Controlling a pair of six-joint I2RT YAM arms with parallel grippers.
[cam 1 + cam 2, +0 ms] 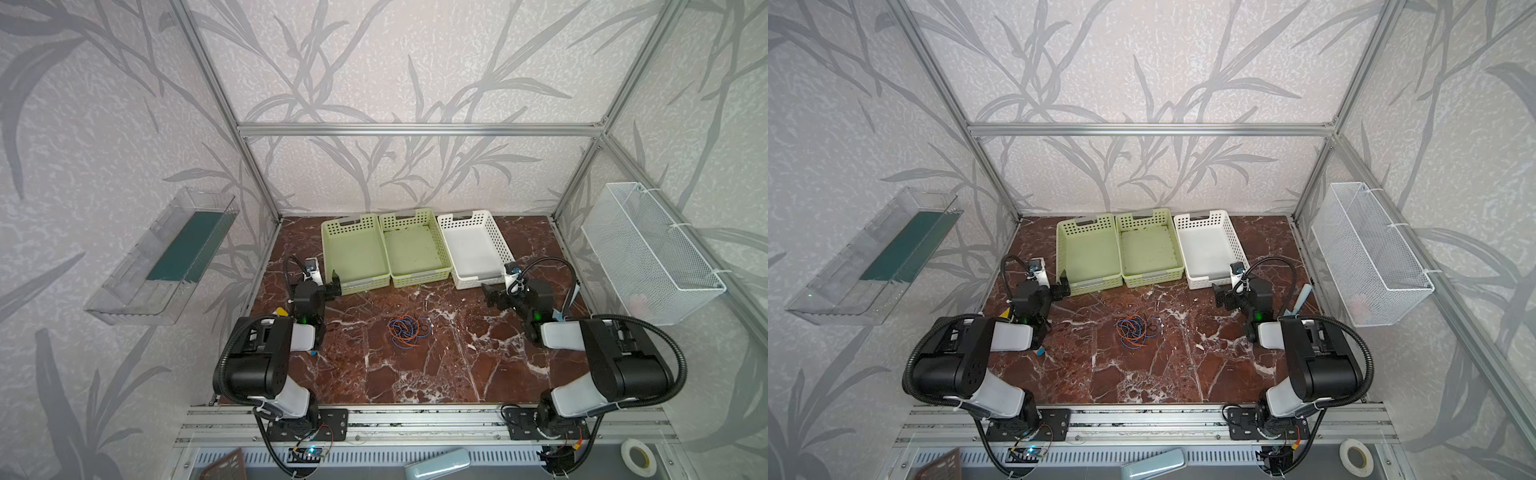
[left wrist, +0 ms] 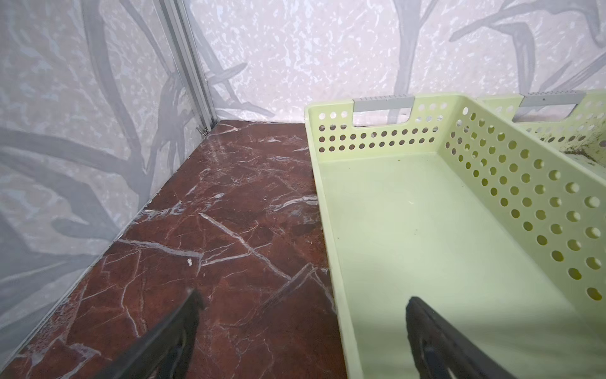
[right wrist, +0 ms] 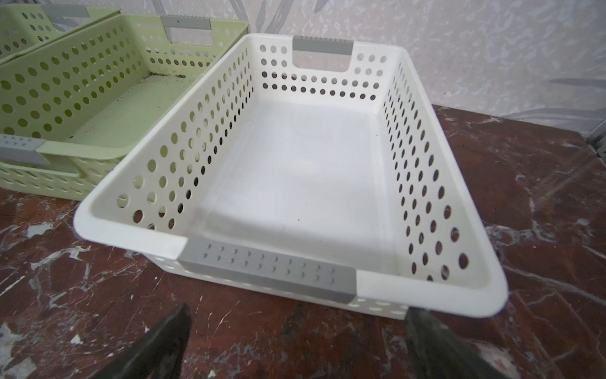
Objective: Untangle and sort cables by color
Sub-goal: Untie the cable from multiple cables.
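Marble tabletop (image 1: 415, 374): cables (image 1: 405, 332) between end effectors (image 1: 336, 284) (image 1: 487, 293)

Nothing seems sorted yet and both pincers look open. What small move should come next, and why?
Probably swing the left pincer from the green basket toward the cables, above a loose orange end. The blue, orange and dark strands lie in one untouched tangle. Both it and the right pincer stand open and empty, facing away from the tangle.

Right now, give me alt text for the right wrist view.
An empty white perforated basket sits on the red-brown marble tabletop, a green basket beside it. The right hand, open, points at its near grey handle, holding nothing.
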